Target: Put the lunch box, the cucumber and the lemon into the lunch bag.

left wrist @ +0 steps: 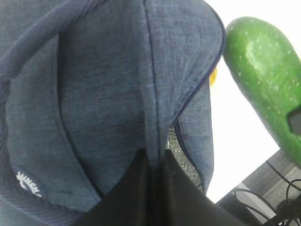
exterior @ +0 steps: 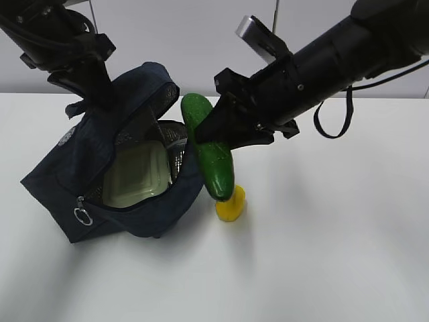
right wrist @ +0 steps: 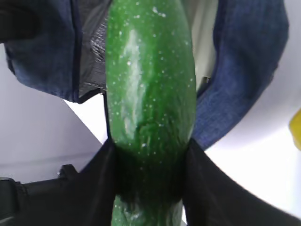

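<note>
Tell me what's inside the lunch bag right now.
The lunch bag holds the lunch box, its pale green lid showing through the open top. The bag's wall covers the box's lower part and anything beneath.

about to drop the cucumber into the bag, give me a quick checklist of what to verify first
1. Right pincer clamped on the cucumber: ok.
2. Left pincer pinching the lunch bag flap to hold the mouth open: ok.
3. Lunch box already inside the bag: ok.
4. Cucumber over the opening: not ok, it hangs beside the bag's right edge.
5. Lemon clear of the path, on the table under the cucumber's low end: ok.
6. Room left beside the box: cannot tell.
</note>
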Tool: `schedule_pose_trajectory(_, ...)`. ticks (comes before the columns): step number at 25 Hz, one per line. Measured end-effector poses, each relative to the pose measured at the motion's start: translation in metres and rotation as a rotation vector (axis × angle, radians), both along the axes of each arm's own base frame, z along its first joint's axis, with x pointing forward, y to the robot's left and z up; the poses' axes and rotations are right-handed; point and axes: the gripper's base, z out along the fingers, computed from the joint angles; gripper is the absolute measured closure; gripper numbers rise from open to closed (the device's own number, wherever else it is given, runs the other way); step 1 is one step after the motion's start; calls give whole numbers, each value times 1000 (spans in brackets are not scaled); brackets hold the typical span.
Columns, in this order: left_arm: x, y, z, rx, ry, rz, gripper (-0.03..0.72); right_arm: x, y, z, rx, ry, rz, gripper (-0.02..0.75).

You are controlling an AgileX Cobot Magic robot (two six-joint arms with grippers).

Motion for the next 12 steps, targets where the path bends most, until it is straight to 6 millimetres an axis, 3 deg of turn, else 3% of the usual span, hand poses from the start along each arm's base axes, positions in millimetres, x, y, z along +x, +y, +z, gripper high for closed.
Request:
schedule_pose_trajectory(6, -1, 0, 0, 1, 6, -3, 687, 3, 7, -2, 167, -9, -63, 455)
schedule_pose_trajectory(12, -1, -1, 0, -5, 13, -4, 687, 10, 24, -30, 209, 65, -84, 456)
